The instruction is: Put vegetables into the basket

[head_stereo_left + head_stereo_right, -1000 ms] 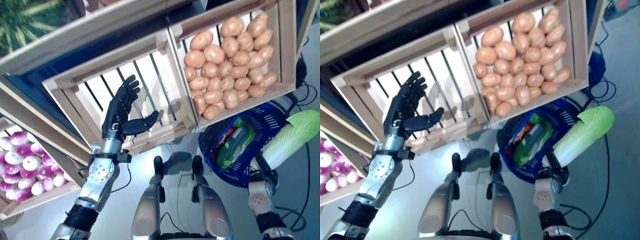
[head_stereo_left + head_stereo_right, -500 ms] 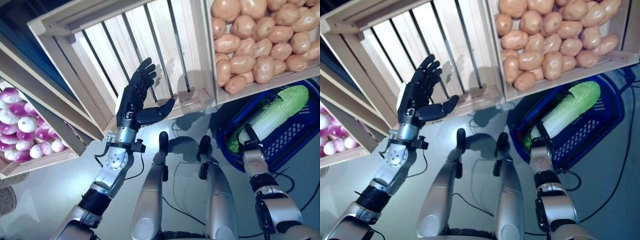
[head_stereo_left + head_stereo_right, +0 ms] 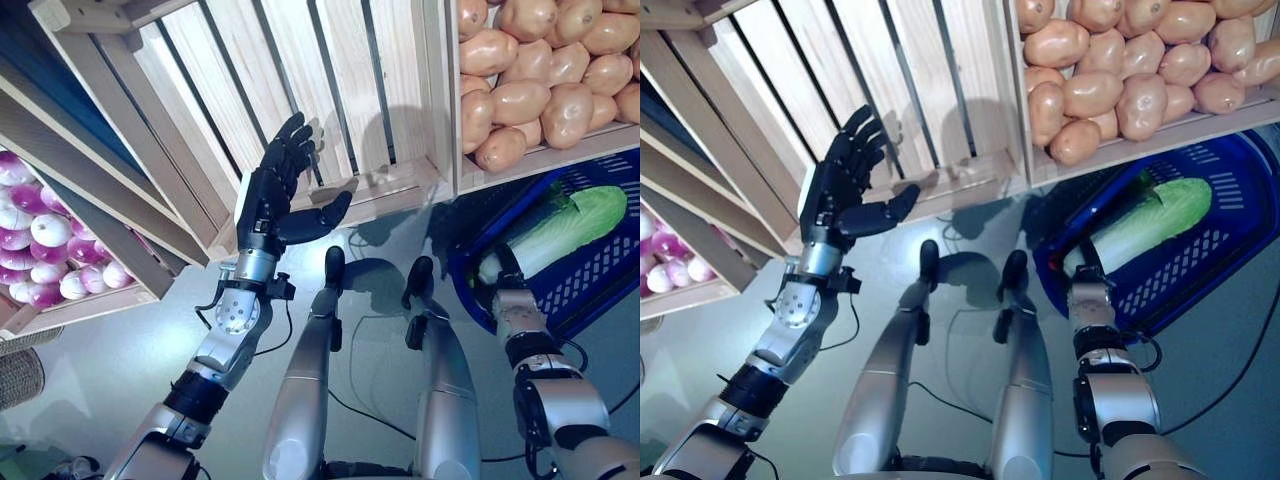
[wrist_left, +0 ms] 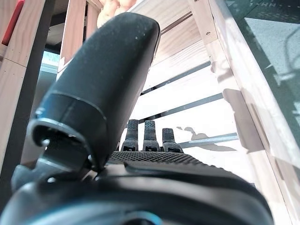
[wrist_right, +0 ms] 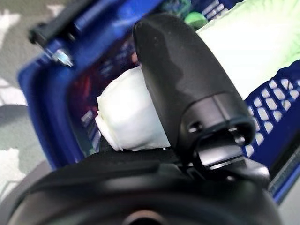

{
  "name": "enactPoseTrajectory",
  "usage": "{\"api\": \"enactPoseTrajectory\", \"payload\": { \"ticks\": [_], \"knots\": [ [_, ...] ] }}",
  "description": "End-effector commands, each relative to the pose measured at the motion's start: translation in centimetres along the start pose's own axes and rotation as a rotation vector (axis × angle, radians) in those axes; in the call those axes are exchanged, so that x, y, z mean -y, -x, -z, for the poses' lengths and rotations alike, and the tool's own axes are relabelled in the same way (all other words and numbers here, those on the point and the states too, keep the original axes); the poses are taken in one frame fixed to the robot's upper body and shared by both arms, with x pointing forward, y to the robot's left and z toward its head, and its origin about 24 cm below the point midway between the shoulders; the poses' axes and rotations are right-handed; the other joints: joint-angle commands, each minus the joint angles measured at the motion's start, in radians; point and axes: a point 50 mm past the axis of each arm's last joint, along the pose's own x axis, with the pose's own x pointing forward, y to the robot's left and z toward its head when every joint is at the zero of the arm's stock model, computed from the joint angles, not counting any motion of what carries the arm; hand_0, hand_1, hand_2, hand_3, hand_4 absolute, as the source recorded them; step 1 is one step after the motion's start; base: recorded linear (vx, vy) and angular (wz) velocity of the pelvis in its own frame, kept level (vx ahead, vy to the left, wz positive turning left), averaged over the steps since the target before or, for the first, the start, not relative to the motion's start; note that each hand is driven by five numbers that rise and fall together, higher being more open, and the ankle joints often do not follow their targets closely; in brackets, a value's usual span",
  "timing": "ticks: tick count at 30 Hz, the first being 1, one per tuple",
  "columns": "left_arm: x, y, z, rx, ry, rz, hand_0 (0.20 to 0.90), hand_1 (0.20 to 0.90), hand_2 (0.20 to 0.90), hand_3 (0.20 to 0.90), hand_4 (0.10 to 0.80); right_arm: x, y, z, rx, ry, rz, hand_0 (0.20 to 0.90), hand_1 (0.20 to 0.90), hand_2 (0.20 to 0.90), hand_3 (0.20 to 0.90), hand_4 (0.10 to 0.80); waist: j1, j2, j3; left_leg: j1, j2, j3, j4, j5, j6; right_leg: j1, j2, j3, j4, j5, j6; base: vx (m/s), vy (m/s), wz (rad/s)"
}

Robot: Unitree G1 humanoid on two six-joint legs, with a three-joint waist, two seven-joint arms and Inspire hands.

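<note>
The robot's right hand (image 3: 508, 283) grips the white stem end of a long napa cabbage (image 3: 560, 230), its thumb curled over the stalk, as its wrist view shows. The cabbage lies across the inside of a blue plastic basket (image 3: 1200, 270) on the floor, with its green leafy tip pointing away from the hand. The left hand (image 3: 272, 198) is raised, holding nothing, its fingers (image 3: 292, 150) straight and spread and the thumb sticking out sideways, in front of an empty wooden slatted crate (image 3: 300, 90). Beside that crate, a second crate holds potatoes (image 3: 540, 70), just above the basket. Purple-and-white onions (image 3: 30, 250) fill a lower crate at far left.
</note>
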Motion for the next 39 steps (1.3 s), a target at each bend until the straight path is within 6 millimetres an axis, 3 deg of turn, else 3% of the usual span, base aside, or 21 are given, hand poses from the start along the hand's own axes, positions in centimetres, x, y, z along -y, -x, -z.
{"api": "enactPoseTrajectory", "payload": {
  "ticks": [1,10,11,12,22,31,32,39],
  "knots": [
    [1.3,-0.7,-4.3,0.272,0.097,0.034,0.900,0.900,0.900,0.900,0.800,1.1,-0.1,-5.6,0.147,-0.074,0.078,0.300,0.300,0.300,0.300,0.400,-0.009,0.056,-0.004,-0.056,-0.073,-0.011,0.122,-0.088,0.003,0.051,0.017,-0.002,-0.075,0.076,0.027,0.031,-0.001,-0.02],
    [0.8,-0.2,-4.2,0.265,0.099,0.035,0.900,0.900,0.900,0.900,0.800,3.4,-0.2,-8.4,0.233,-0.137,0.191,0.300,0.300,0.300,0.300,0.400,-0.012,0.053,-0.004,-0.026,-0.076,0.000,0.119,-0.103,0.006,0.081,0.019,-0.006,-0.082,0.075,0.034,0.008,0.000,0.00],
    [0.7,-0.2,-4.2,0.263,0.104,0.036,0.900,0.900,0.900,0.900,0.800,3.4,-0.2,-8.5,0.240,-0.137,0.190,0.549,0.549,0.549,0.549,0.566,-0.013,0.051,-0.004,-0.023,-0.076,0.001,0.117,-0.103,0.007,0.084,0.020,-0.007,-0.084,0.076,0.035,0.000,0.000,0.00],
    [0.7,-0.2,-4.2,0.261,0.109,0.039,0.900,0.900,0.900,0.900,0.800,3.3,-0.1,-8.7,0.247,-0.129,0.183,0.900,0.900,0.900,0.900,0.800,-0.013,0.049,-0.004,-0.019,-0.076,0.003,0.114,-0.103,0.007,0.087,0.021,-0.007,-0.086,0.078,0.035,0.000,0.000,0.00],
    [0.5,-0.1,-4.4,0.274,0.106,0.053,0.900,0.900,0.900,0.900,0.800,4.0,-0.1,-7.9,0.334,0.065,0.112,0.900,0.900,0.900,0.900,0.800,-0.021,0.024,-0.004,0.066,-0.064,0.017,0.039,-0.086,-0.001,0.177,0.036,-0.021,-0.148,0.092,0.034,0.000,0.003,-0.01],
    [-1.2,0.2,-3.2,0.180,0.099,0.078,0.900,0.900,0.900,0.900,0.800,6.8,-0.3,-7.6,0.397,0.305,0.050,0.900,0.900,0.900,0.900,0.800,-0.023,0.004,-0.004,0.345,-0.021,0.027,-0.122,-0.065,-0.020,0.453,0.047,-0.019,-0.272,0.079,0.039,0.068,0.046,-0.09],
    [-1.5,1.0,-2.2,0.110,0.093,0.100,0.900,0.900,0.900,0.900,0.800,8.3,-0.1,-7.6,0.421,0.453,0.039,0.900,0.900,0.900,0.900,0.800,-0.023,0.000,-0.048,0.408,-0.007,0.028,-0.166,-0.055,-0.021,0.513,0.047,-0.017,-0.305,0.082,0.042,0.252,0.110,-0.04],
    [-3.1,5.9,2.3,-0.167,0.049,0.100,0.900,0.900,0.900,0.900,0.800,13.4,1.5,-4.4,0.354,0.909,-0.102,0.900,0.900,0.900,0.900,0.800,-0.051,-0.039,-0.212,0.585,0.029,0.049,-0.280,-0.038,-0.028,0.693,0.043,-0.008,-0.426,0.096,0.053,0.231,0.063,-0.09]
  ]
}}
